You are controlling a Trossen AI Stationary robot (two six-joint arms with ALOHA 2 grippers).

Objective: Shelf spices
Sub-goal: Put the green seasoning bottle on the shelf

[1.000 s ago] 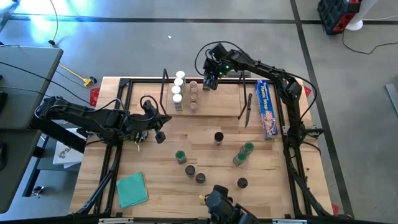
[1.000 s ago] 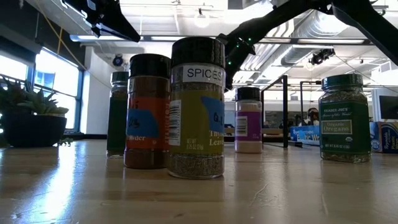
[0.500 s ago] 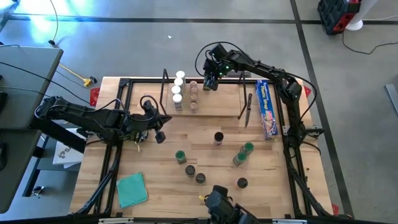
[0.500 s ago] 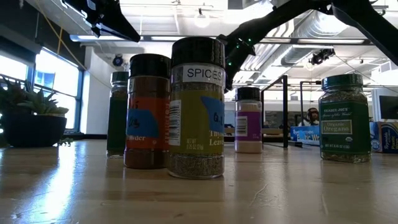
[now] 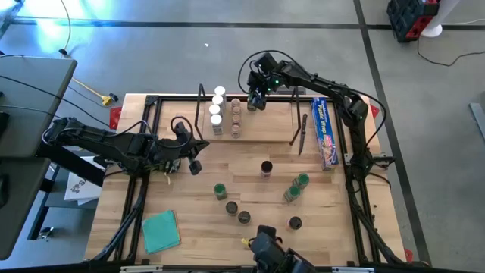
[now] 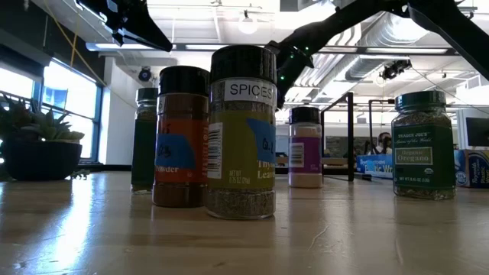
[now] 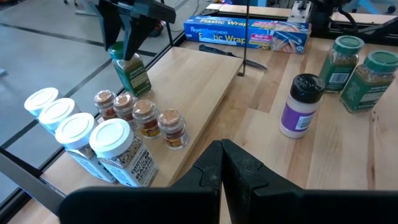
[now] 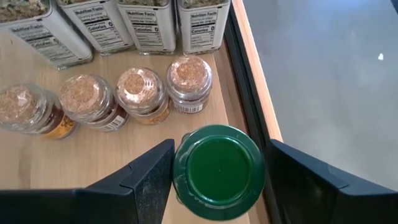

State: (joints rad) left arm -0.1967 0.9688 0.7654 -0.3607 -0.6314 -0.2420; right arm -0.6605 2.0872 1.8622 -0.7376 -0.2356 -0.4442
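Right gripper (image 8: 219, 171) parting around upright green-lidded clear spice jar (image 7: 131, 70) on light-wood shelf (image 7: 186, 81); cork-topped jars (image 8: 143, 90) nearby.

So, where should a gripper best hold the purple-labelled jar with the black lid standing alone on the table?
Probably from above, jaws closing across the black lid of the purple-labelled jar: it stands upright, with free space all around.

Upright green-lidded jar (image 7: 131, 71) under right hand (image 7: 138, 28), beside four cork-topped jars (image 7: 138, 115).
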